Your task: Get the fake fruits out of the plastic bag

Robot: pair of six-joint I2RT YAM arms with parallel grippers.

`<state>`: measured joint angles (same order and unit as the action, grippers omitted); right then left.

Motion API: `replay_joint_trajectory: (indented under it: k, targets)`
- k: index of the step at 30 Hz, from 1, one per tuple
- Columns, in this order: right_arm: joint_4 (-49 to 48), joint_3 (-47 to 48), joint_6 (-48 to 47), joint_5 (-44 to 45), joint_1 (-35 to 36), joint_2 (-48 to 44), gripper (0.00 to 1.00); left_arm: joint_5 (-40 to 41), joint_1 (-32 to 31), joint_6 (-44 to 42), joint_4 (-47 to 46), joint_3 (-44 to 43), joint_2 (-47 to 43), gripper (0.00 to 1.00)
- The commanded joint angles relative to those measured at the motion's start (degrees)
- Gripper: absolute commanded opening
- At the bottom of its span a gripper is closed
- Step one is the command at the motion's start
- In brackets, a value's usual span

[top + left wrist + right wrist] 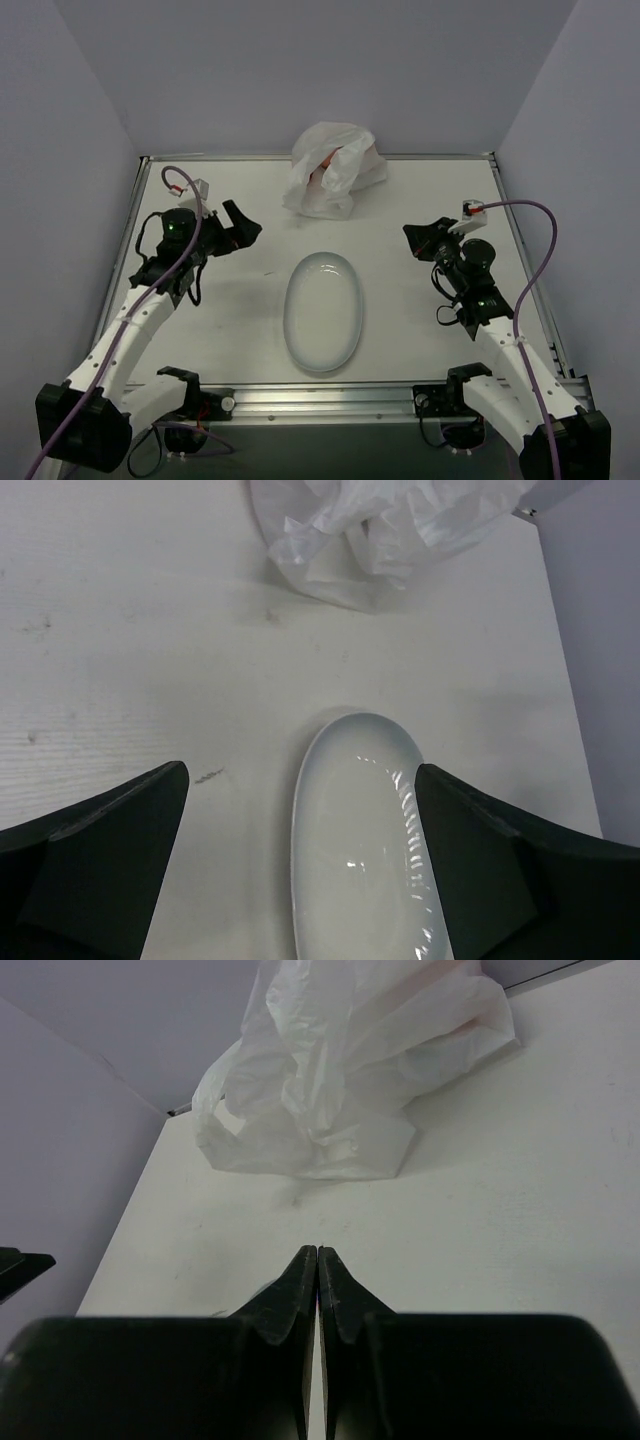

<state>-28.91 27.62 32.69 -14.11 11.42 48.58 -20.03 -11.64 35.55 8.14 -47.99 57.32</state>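
Note:
The crinkled white plastic bag (333, 170) stands at the back middle of the table. A bit of orange-red fruit (325, 165) shows through its opening; the other fruits are hidden inside. The bag also shows in the left wrist view (385, 525) and the right wrist view (345, 1075). My left gripper (240, 228) is open and empty, left of the bag and above the table (300, 780). My right gripper (418, 240) is shut and empty (318, 1252), right of the bag and well short of it.
A smooth white oval plate (323, 311) lies in the middle of the table between the arms, and shows between the left fingers (360, 830). Metal rails edge the table (320, 395). Grey walls close in the back and sides.

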Motion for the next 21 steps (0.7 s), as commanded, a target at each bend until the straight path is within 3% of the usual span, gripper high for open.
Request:
replay_joint_trajectory:
  k: [1, 2, 3, 5, 9, 16, 21]
  targets:
    - [-2.03, 0.16, 0.1, -1.71, 0.44, -0.5, 0.0, 11.46, -3.64, -0.91, -6.64, -2.55, 3.14, 0.96]
    - [-2.03, 0.16, 0.1, -1.71, 0.44, -0.33, 0.0, 13.16, -4.79, -1.36, -9.61, -3.07, 6.19, 0.99]
    - [-2.03, 0.24, 0.18, -1.89, 0.44, -0.41, 0.0, 14.57, -5.93, -2.23, -10.68, -3.51, 8.14, 0.92]
    - [-2.12, 0.25, 0.18, -2.06, 0.44, -0.5, 0.0, 16.68, -8.83, -3.38, -14.53, -5.44, 14.27, 0.89]
    - [-2.03, 0.16, 0.01, -2.41, 0.71, -0.15, 0.0, 13.88, -9.89, -6.01, -20.62, -11.06, 26.33, 0.88]
    - [-3.25, -0.1, -0.08, -3.9, 1.23, 0.55, 0.0, 14.23, -10.07, -13.74, -14.57, -29.51, 46.01, 0.9]
    - [-4.58, -0.37, 0.27, -4.87, 1.68, 2.13, 0.0, 13.71, -9.98, -16.12, -12.63, -38.83, 53.06, 0.89]
